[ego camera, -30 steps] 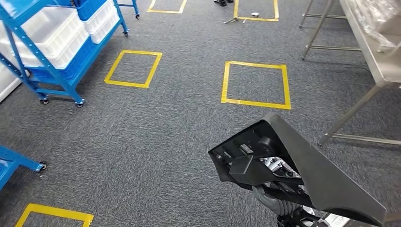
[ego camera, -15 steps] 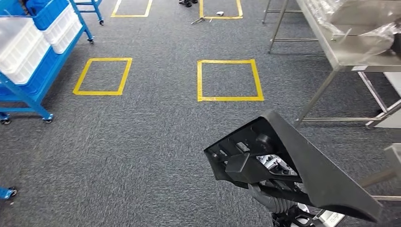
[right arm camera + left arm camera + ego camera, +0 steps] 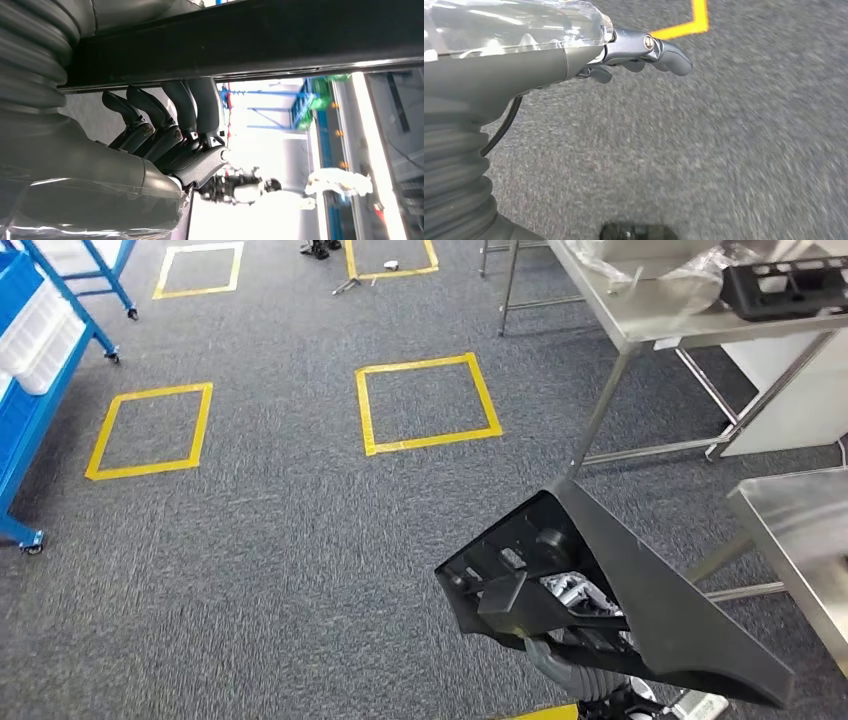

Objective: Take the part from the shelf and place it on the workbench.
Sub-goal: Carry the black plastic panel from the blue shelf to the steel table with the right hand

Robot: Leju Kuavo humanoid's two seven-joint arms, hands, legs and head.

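Note:
A large black plastic part with a ribbed hollow underside fills the lower right of the head view, carried above the grey carpet. My right hand holds it from below, its dark fingers hooked over the part's black edge. The corner of a steel workbench stands just right of the part. My left hand hangs over the carpet with its fingers loosely out and nothing in them. The blue shelf with white bins stands at the far left.
A second steel table at the upper right carries another black part and crumpled plastic wrap. Its legs reach the floor near a yellow tape square. Another tape square lies nearer the shelf.
The camera has swung to the right: the blue shelf slid toward the left edge and the steel tables came into view on the right. The part stays in my right hand.

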